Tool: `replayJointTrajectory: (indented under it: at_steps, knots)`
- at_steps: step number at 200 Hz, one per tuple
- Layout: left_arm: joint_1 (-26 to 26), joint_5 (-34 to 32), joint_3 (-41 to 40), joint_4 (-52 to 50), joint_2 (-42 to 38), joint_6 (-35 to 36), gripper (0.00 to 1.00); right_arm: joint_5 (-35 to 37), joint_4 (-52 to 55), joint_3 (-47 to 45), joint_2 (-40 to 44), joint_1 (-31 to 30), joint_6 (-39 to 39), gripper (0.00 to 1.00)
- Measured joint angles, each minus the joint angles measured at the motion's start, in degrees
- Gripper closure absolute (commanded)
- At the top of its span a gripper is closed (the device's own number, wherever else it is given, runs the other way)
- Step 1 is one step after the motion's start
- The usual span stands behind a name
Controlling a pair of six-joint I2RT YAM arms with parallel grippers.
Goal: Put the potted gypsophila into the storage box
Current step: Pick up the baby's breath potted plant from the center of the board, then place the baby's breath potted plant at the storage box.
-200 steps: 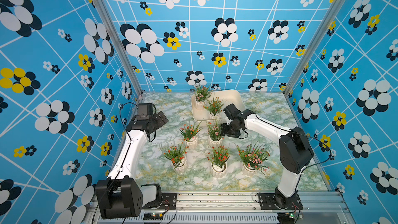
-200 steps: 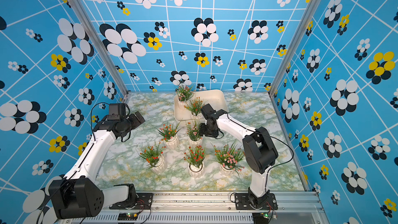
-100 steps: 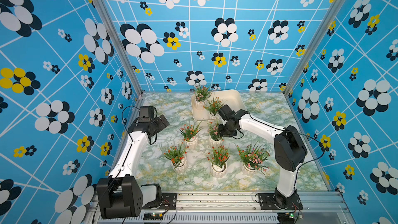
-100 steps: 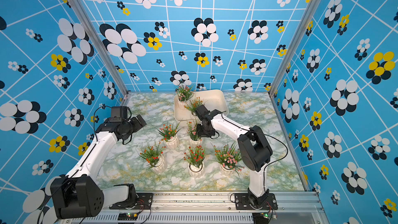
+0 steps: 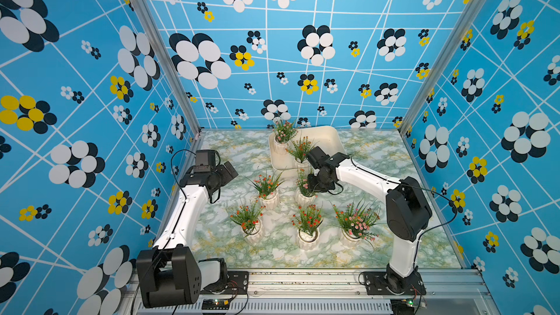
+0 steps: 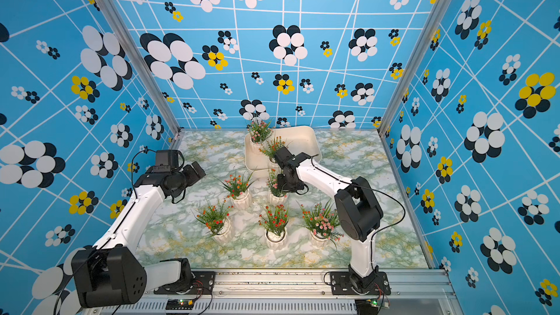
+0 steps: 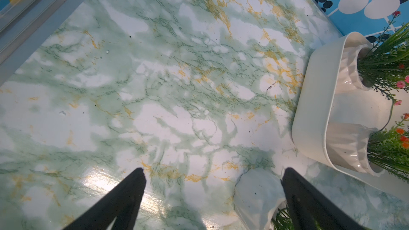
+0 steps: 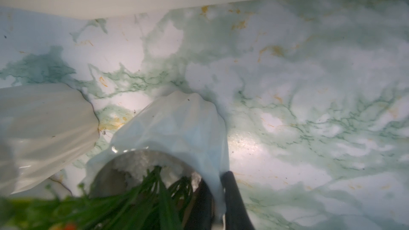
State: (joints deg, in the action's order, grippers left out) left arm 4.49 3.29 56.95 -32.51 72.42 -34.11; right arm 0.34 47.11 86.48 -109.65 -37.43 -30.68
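1. Looks like the grab stage to me. The right tool (image 8: 219, 204) is pinched shut on the rim of the flower pot (image 8: 177, 125). One finger sits inside the mouth next to the stems, and the other is pressed against the outside wall.
2. The pot hangs straight off the tool's tips, and its base looks like it's on the tabletop (image 8: 298, 80). I'd say it hasn't been lifted, but I can't be sure.
3. The box (image 5: 336, 137) is just past the tool, on the far side of the gripped pot. In the right wrist view its wall runs right beyond the pot.
4. There are two pots in the box (image 5: 280, 146) (image 5: 300, 162), and the second one is right by the tool. The bare floor of the box lies further beyond it.
5. A neighbour pot (image 8: 44, 118) stands close beside the gripped one, not touching it.
6. The left tool (image 7: 213, 171) is spread wide with nothing between its fingers. It hovers over bare tabletop well away from the right tool, with another pot next to one finger.
7. My guess at the next move:
   - Lift straight up until the base clears the box rim and the neighbour's leaves.
   - Carry it forward over the rim.
   - Lower it onto the bare floor.
8. A rim pinch can let the pot tilt, so go slow.
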Motion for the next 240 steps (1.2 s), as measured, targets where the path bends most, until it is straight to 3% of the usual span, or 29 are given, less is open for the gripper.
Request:
replayJointTrajectory:
  at_steps: [82, 157, 240]
  knots:
    - [0.17, 0.44, 0.0, 0.02, 0.76, 0.0, 0.01, 0.72, 9.86, 12.09, 0.0, 1.09, 4.02, 1.0]
    - [0.37, 1.31, 0.68, -0.15, 1.84, 0.02, 0.0, 1.31, 25.49, 32.06, -0.55, 9.92, 10.82, 0.99]
    - [0.5, 1.44, 3.28, -0.92, 1.84, 0.2, 0.01, 3.91, 30.03, 50.86, -14.43, 18.25, 8.55, 0.99]
